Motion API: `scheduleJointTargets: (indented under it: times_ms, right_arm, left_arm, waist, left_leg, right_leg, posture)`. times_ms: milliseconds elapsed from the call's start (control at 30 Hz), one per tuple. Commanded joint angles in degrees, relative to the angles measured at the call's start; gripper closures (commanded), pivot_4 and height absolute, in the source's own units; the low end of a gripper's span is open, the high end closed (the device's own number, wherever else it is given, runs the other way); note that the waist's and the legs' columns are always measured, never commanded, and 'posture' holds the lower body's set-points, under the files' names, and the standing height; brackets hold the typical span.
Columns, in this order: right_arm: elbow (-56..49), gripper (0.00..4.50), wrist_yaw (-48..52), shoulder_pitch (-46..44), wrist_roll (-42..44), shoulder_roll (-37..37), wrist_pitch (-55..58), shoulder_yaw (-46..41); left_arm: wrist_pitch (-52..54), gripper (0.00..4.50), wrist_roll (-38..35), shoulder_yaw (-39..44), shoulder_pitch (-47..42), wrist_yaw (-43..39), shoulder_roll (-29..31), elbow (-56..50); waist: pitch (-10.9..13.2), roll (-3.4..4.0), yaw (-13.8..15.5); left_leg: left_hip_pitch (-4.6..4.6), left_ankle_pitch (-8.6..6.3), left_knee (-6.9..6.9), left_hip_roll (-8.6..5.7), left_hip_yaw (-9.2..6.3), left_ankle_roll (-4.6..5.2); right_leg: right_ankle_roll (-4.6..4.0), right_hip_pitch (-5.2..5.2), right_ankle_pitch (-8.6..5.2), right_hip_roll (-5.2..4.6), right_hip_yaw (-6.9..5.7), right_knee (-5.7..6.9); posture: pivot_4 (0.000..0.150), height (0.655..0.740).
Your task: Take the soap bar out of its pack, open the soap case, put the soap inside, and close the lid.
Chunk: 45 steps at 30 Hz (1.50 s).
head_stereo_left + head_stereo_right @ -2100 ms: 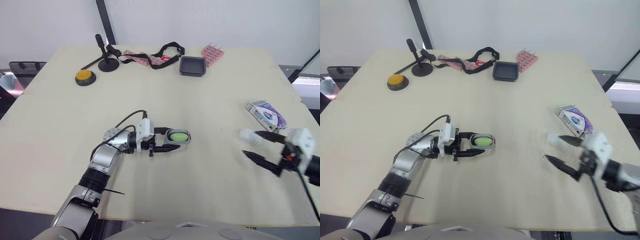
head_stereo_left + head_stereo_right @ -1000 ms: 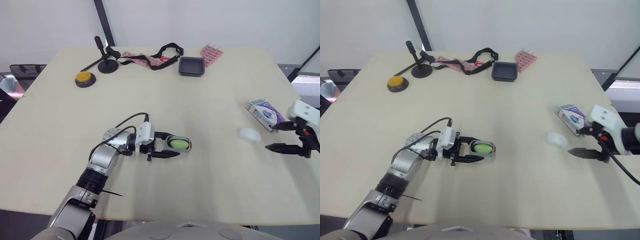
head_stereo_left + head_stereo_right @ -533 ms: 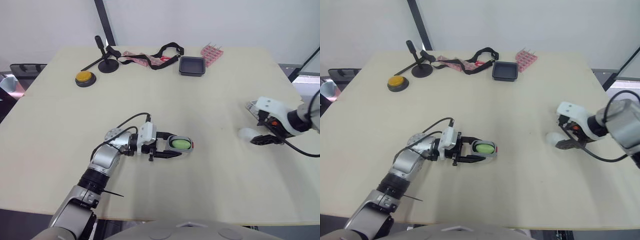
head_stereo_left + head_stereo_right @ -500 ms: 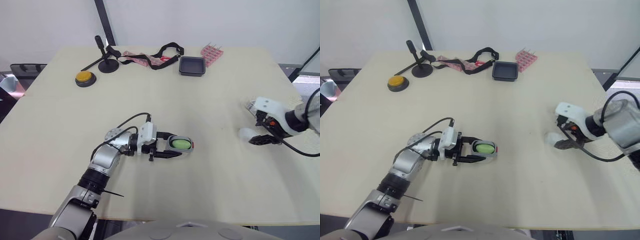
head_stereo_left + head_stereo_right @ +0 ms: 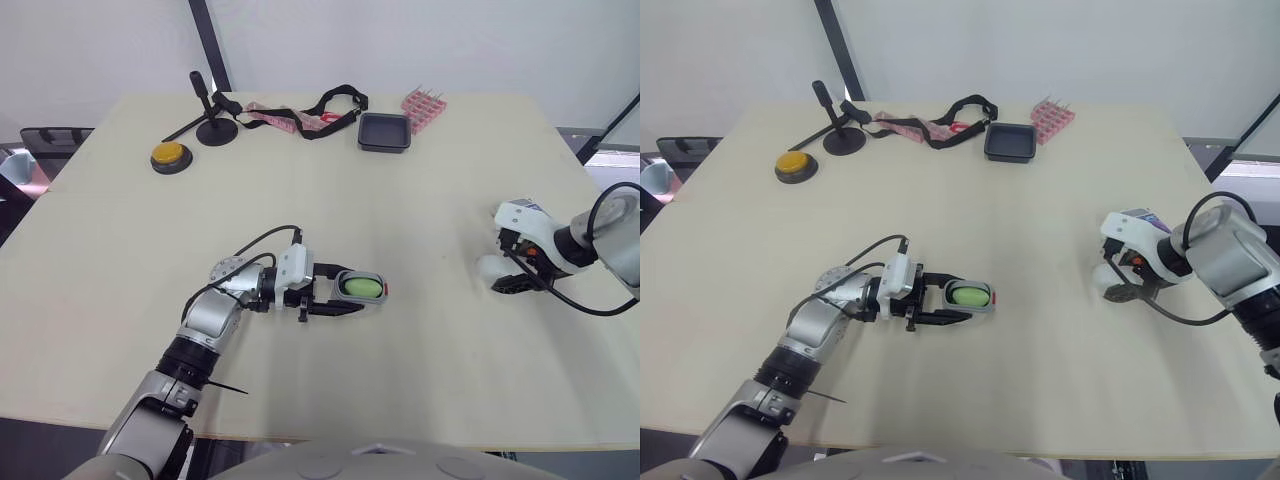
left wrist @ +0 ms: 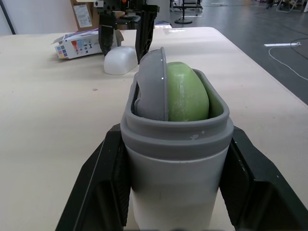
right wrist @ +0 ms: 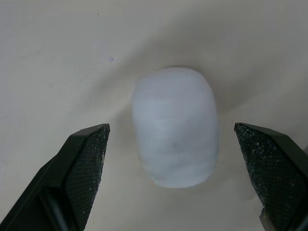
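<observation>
Left wrist view showed the left gripper [image 5: 345, 290] with its fingers clamped on both sides of the grey soap case [image 6: 175, 168], near the counter [image 5: 120, 250] middle. A green rounded piece [image 6: 186, 94] and the tilted grey lid [image 6: 151, 84] sat inside it. What the green piece was could not be told.

To the right and slightly farther, the right gripper [image 7: 171, 130] stood with fingers spread either side of the white soap bar [image 7: 175, 122], which lay on the counter apart from both fingers. The soap pack [image 6: 79, 43] lay just beyond.

The smooth, rounded bar might squirt out as the fingers closed. With the case already occupied, it might not fit.

At the far edge, a black tray [image 5: 385, 132] looked bare inside.
</observation>
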Motion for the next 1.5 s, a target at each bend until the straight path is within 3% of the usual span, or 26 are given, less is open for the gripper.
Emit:
scheduleJointTargets:
  times_ms: [33,100,367,400,700,900,1033,1200,1500]
  right_arm:
    - [0.7,0.04,0.4,-1.3,-1.8,0.1,-1.0,-0.3]
    - [1.0,0.04,0.5,-0.9,-2.3,0.4,-1.2,-0.2]
    - [0.7,2.47,0.8,-0.2,-3.4,1.4,-1.7,-0.1]
    - [0.8,2.55,0.8,-0.2,-3.5,1.5,-1.9,-0.1]
    - [-4.5,2.55,4.5,-1.5,0.2,1.6,-2.8,-3.1]
    - [-13.8,2.55,12.6,-11.6,3.6,1.0,1.9,-1.4]
    - [-21.1,2.55,15.0,-21.3,4.5,5.7,7.6,4.6]
    - [-22.6,2.55,13.2,-28.1,4.2,12.6,12.7,10.8]
    - [-22.4,2.55,10.2,-32.1,4.0,16.8,15.2,17.1]
  left_arm:
    - [-0.6,2.57,0.2,0.1,0.0,0.5,0.2,-0.5]
    - [-0.5,2.57,0.3,0.1,0.3,0.7,0.4,-0.8]
    - [-0.2,2.57,0.5,0.2,0.5,0.9,1.0,-1.1]
    - [-0.2,2.57,0.5,0.2,0.4,0.9,1.0,-1.0]
    - [-0.8,2.57,1.0,0.9,-0.7,2.2,0.7,1.5]
    - [-1.1,2.57,0.9,1.1,-3.1,3.4,-0.7,4.3]
    - [-1.4,2.57,1.2,0.7,-5.0,4.7,-3.0,6.3]
    - [-1.7,2.57,1.2,0.6,-5.1,4.3,-4.2,7.0]
    - [-2.8,2.57,1.7,0.6,-4.8,4.0,-4.1,8.1]
  waist:
    - [0.0,0.00,0.0]
    - [0.0,0.00,0.0]
    - [0.0,0.00,-0.1]
    - [0.0,0.00,-0.1]
    - [0.0,0.01,-0.1]
    - [0.0,0.03,-0.3]
    - [0.0,0.00,-0.3]
    - [0.0,-0.04,0.1]
    - [0.0,-0.11,0.4]
  left_leg:
    - [0.00,0.00,0.00,0.00,0.00,0.00]
    - [0.00,0.00,0.00,0.00,0.00,0.00]
    - [0.01,0.00,0.00,0.00,0.00,0.00]
    - [0.01,0.00,0.00,0.00,0.00,0.00]
    - [0.01,0.00,0.01,0.01,0.00,0.00]
    - [0.02,0.00,0.07,0.03,0.04,0.00]
    - [0.05,0.00,0.13,0.05,0.06,0.00]
    - [0.07,0.01,0.23,0.05,0.01,-0.01]
    - [0.05,0.13,0.25,0.04,-0.01,-0.31]
  right_leg:
    - [0.00,0.00,0.00,0.00,0.00,0.00]
    - [0.00,0.00,0.00,0.00,0.00,0.01]
    - [0.00,0.00,0.00,0.00,-0.01,0.02]
    - [0.00,0.00,0.00,0.00,-0.01,0.02]
    - [0.00,0.00,0.00,0.01,0.00,0.04]
    - [0.00,-0.08,0.00,0.03,0.01,0.18]
    - [0.00,-0.11,0.00,0.05,0.04,0.34]
    - [0.01,-0.25,0.02,0.05,0.03,0.42]
    - [0.11,-0.29,0.07,0.06,0.07,0.49]
  posture:
    - [0.150,0.7400]
    - [0.150,0.7400]
    - [0.150,0.7400]
    - [0.150,0.7400]
    - [0.150,0.7400]
    - [0.150,0.7400]
    - [0.150,0.7400]
    - [0.150,0.7400]
    - [0.150,0.7400]
